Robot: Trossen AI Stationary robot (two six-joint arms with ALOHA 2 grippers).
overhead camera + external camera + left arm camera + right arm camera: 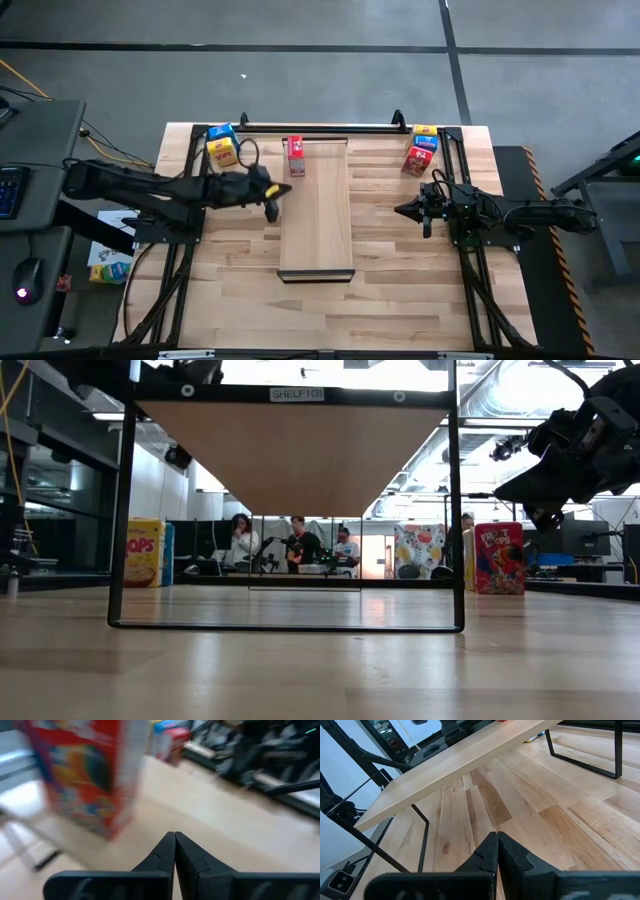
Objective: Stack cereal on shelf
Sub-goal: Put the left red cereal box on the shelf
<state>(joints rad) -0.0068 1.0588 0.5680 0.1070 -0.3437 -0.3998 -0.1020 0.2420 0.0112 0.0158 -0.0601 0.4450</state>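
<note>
The shelf (pixel 316 210), a long pale board on a black frame, stands mid-table with its dark lip at the near end. One red cereal box (pixel 296 157) stands upright on its far left corner and shows blurred close ahead in the left wrist view (pixel 82 775). My left gripper (pixel 278 192) (pixel 175 839) is shut and empty at the shelf's left edge, nearer than that box. A yellow and a blue box (pixel 222 148) stand on the table at the far left. My right gripper (pixel 402 210) (pixel 497 839) waits shut, right of the shelf.
A yellow, a blue and a red box (pixel 421 150) stand grouped on the table at the far right. The shelf's black frame legs (pixel 120 510) rise from the tabletop. Bare wood lies on both sides of the shelf toward the near edge. People sit in the room beyond (pixel 295 545).
</note>
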